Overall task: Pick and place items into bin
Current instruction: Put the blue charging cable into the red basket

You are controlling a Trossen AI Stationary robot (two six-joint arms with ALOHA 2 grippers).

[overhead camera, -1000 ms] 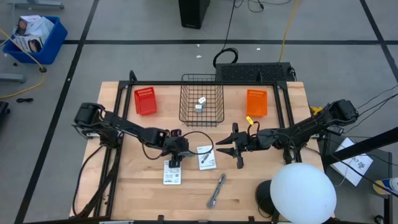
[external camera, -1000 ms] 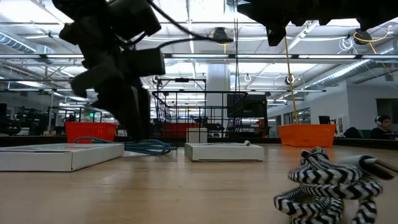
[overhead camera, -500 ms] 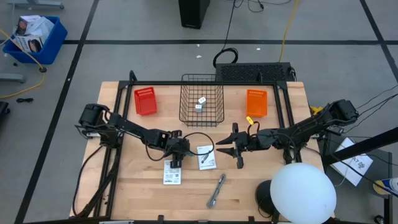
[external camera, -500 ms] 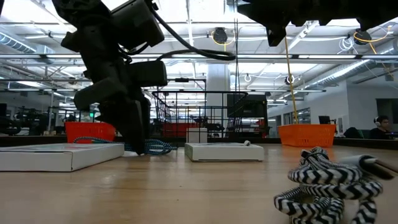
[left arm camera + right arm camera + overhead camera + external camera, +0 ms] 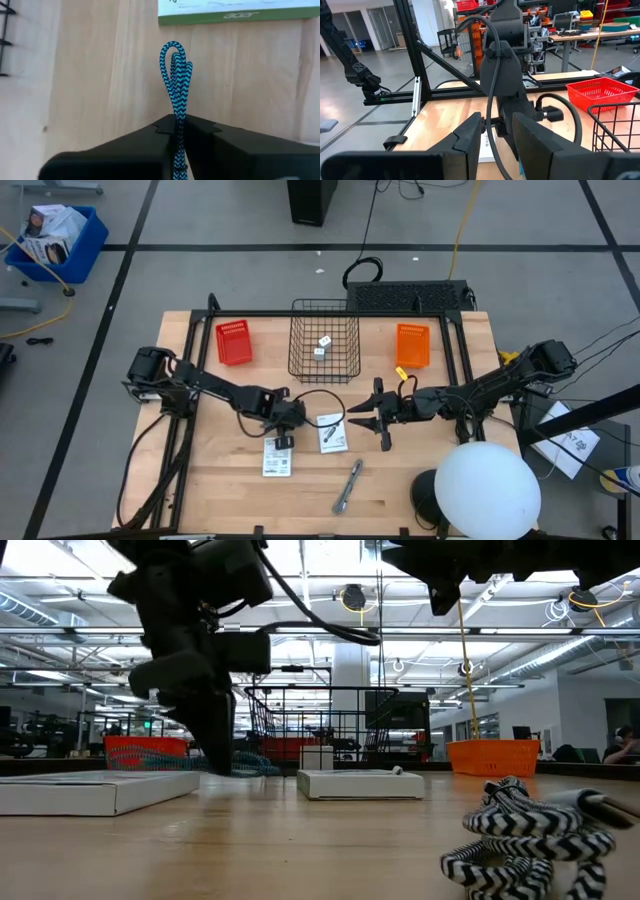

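At mid-desk, a teal braided cord (image 5: 175, 85), folded into a narrow loop, is seen clamped between the fingers of the left tool (image 5: 284, 423), its long axis running straight out from the fingertips and its lower end hidden between them. In the low view the cord (image 5: 240, 762) shows only as a blurred teal streak behind the dark tool, raised just off the desk (image 5: 210, 480). Beside the tool, two white printed packets lie flat: one (image 5: 277, 457) just below it, the other (image 5: 332, 432) between the two arms, its green-edged side cut off in the left wrist view. A folded black-and-white braided cord lies slantwise nearer the front edge, with bare wood around it. Two small white cubes (image 5: 322, 346) rest inside the wire bin (image 5: 325, 365) at the rear, flanked by a red basket (image 5: 234, 342) and an orange basket (image 5: 412, 345). The right tool (image 5: 381, 420) is held near mid-desk, fingers apart, empty. The black-and-white braided cord (image 5: 530, 835) fills the low view's foreground.
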